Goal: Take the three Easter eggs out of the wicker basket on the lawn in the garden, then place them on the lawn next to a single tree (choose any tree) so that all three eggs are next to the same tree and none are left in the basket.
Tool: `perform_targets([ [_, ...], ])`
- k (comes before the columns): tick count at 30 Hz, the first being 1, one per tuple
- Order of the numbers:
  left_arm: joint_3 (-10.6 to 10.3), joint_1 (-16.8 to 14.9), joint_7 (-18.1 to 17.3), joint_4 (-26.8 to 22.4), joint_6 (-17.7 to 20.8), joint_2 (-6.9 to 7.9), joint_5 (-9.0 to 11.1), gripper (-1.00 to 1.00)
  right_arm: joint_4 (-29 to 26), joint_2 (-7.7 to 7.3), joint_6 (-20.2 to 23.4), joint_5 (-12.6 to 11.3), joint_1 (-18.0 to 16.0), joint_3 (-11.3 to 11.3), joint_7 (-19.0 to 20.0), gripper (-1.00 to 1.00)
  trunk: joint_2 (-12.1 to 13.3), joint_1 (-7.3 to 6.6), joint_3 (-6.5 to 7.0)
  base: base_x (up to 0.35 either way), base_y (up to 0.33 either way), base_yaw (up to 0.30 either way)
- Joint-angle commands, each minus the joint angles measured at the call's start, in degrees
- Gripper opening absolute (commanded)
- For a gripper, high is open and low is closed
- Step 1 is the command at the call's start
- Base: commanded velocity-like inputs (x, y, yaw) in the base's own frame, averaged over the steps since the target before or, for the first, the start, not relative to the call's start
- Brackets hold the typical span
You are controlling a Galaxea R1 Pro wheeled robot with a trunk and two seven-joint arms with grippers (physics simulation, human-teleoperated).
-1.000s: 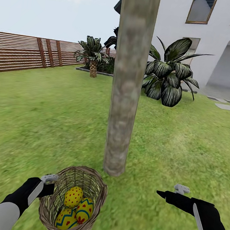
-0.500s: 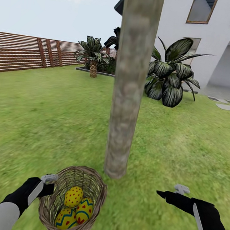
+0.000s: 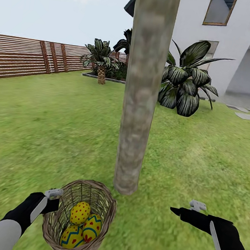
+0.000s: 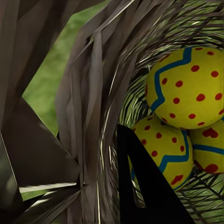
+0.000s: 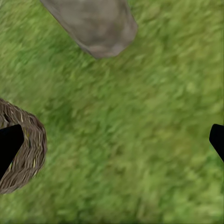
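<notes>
The wicker basket (image 3: 109,205) hangs just above the lawn (image 3: 42,130) in front of the tree trunk (image 3: 139,103), tipped toward me. My left gripper (image 3: 53,200) is shut on its rim, one finger (image 4: 140,186) inside the woven wall (image 4: 93,116) and one outside. Three yellow Easter eggs lie in it: a dotted one (image 3: 80,212), one with a zigzag band (image 3: 92,227) and a lower one (image 3: 71,237); up close they show as (image 4: 186,88), (image 4: 161,149), (image 4: 210,149). My right gripper (image 3: 185,209) hovers open over grass to the right, its fingertips (image 5: 9,142) wide apart, with nothing between them.
The trunk's base (image 5: 93,23) meets the grass just beyond the basket (image 5: 32,149). A broad-leaved dark plant (image 3: 186,85) and a small palm (image 3: 101,59) stand farther back. The slat fence (image 3: 20,57) runs along the left, the white house (image 3: 228,44) rises at the right.
The view has crept a little closer to the trunk, which looks slightly wider. Both arms and the basket keep their places in the picture.
</notes>
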Motion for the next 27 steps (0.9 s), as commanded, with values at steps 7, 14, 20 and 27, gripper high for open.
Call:
perform_targets([
  [7,0.02,0.00,0.47,-0.05,0.25,-0.02,0.93,-1.00,-0.05,0.01,0.29,0.18,-0.04,-0.11,0.36,1.00,-2.85,1.54,-1.31,0.000,0.000,0.000],
  [14,0.01,-0.02,0.43,0.02,0.25,-0.06,0.93,-1.00,-0.05,0.02,0.29,0.18,-0.04,-0.11,0.36,1.00,-5.66,3.08,-2.57,0.000,0.000,0.000],
  [20,0.01,0.01,0.42,0.12,0.25,-0.09,0.93,-1.00,0.21,0.01,0.29,0.18,-0.06,-0.11,0.36,1.00,-8.07,4.39,-3.65,0.000,0.000,0.000],
  [27,0.08,-0.03,0.43,0.21,0.25,-0.01,0.93,-1.00,0.31,0.01,0.29,0.18,-0.05,-0.11,0.36,1.00,-10.87,5.93,-4.90,0.000,0.000,0.000],
])
